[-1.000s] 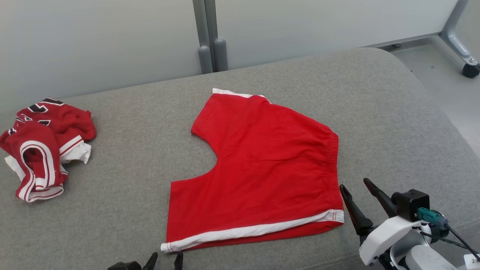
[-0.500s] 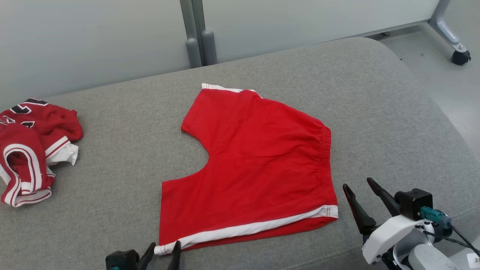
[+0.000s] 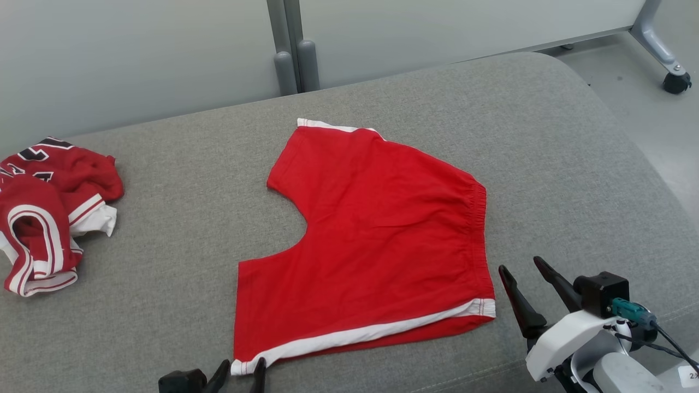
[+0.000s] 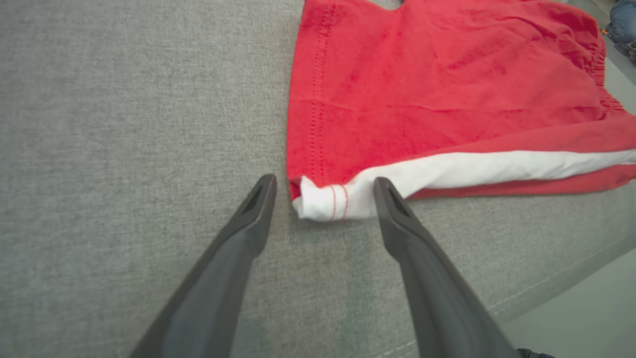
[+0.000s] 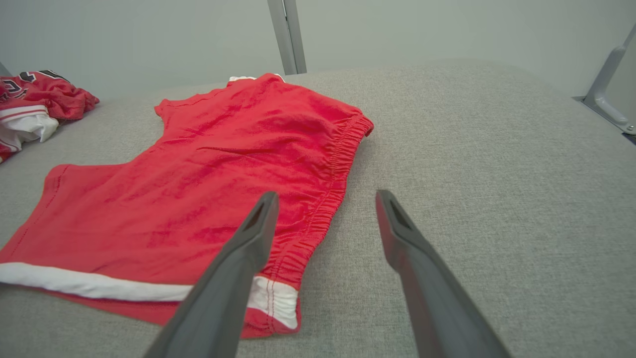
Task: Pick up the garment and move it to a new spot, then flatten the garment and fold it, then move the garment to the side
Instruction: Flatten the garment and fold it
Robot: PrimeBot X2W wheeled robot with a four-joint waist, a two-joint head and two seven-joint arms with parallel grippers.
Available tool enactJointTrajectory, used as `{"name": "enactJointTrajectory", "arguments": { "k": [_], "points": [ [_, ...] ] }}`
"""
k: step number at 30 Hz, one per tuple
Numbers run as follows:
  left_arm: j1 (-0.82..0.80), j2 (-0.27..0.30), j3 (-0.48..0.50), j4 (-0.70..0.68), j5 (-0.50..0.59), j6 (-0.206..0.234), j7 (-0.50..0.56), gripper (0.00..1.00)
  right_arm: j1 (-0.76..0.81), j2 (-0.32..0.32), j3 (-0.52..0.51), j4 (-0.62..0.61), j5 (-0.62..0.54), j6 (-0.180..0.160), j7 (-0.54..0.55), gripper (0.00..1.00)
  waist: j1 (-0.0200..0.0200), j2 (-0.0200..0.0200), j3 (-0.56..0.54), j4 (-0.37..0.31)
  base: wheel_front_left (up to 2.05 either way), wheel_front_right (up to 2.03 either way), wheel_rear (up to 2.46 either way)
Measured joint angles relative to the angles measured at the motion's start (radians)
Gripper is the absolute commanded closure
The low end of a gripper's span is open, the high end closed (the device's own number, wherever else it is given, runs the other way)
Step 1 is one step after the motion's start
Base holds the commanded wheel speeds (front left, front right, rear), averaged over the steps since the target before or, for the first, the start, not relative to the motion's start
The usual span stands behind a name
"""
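Those limp, light red cotton shorts with a white stripe [image 3: 377, 240] will sag, so pinch the white hem corner [image 4: 328, 205] lying between the tips of your empty, wide-open left pincer [image 4: 324, 183]; your right pincer [image 3: 519, 264] gapes empty too.

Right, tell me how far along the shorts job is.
Done: the red shorts lie spread flat on the grey padded surface. In hand: the left gripper, open, straddles their white hem corner; the right gripper hangs open beside the waistband end. Left: folding them and moving them aside.

Open left claw [image 4: 322, 191] astride shorts' [image 4: 437, 94] corner
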Motion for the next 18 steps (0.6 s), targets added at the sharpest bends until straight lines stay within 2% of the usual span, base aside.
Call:
{"name": "enactJointTrajectory", "arguments": {
  "k": [5, 6, 8, 10, 12, 13, 18],
  "points": [
    [-0.003, -0.004, -0.008, 0.010, 0.000, 0.000, 0.001, 0.00, -0.012, 0.001, 0.000, 0.002, 0.000, 0.000, 0.000, 0.00, 0.0000, 0.0000, 0.001, 0.000, 0.00, 0.00, 0.00],
    [-0.005, -0.005, -0.009, 0.015, -0.001, 0.000, 0.001, 0.03, -0.014, 0.001, 0.000, 0.003, 0.000, 0.000, 0.000, 0.00, 0.0000, 0.0000, 0.001, 0.000, 0.00, 0.00, 0.00],
    [-0.010, -0.006, -0.010, 0.024, -0.006, 0.000, 0.001, 0.22, -0.014, 0.001, 0.000, 0.005, 0.000, 0.000, 0.000, 0.00, 0.0000, 0.0000, 0.001, -0.002, 0.00, 0.00, 0.00],
    [-0.017, -0.007, -0.011, 0.026, -0.007, 0.000, 0.001, 0.57, -0.014, 0.001, 0.000, 0.007, 0.000, 0.000, -0.001, 0.00, 0.0000, 0.0000, 0.000, -0.003, 0.00, 0.00, 0.00],
    [-0.023, -0.008, -0.012, 0.027, -0.007, 0.000, 0.001, 0.80, -0.014, 0.002, 0.000, 0.009, 0.000, 0.001, -0.001, 0.00, 0.0000, 0.0000, 0.000, -0.005, 0.00, 0.00, 0.00],
    [-0.026, -0.008, -0.012, 0.029, -0.007, 0.000, 0.001, 1.00, -0.014, 0.002, -0.001, 0.011, 0.000, 0.004, -0.001, 0.00, 0.0000, 0.0000, -0.001, -0.005, 0.00, 0.00, 0.00],
    [-0.029, -0.012, -0.012, 0.032, -0.007, 0.000, -0.002, 1.00, -0.013, 0.001, 0.004, 0.024, 0.003, 0.021, -0.001, 0.00, 0.0000, 0.0000, -0.003, -0.005, 0.00, 0.00, 0.00]
  ]
}}
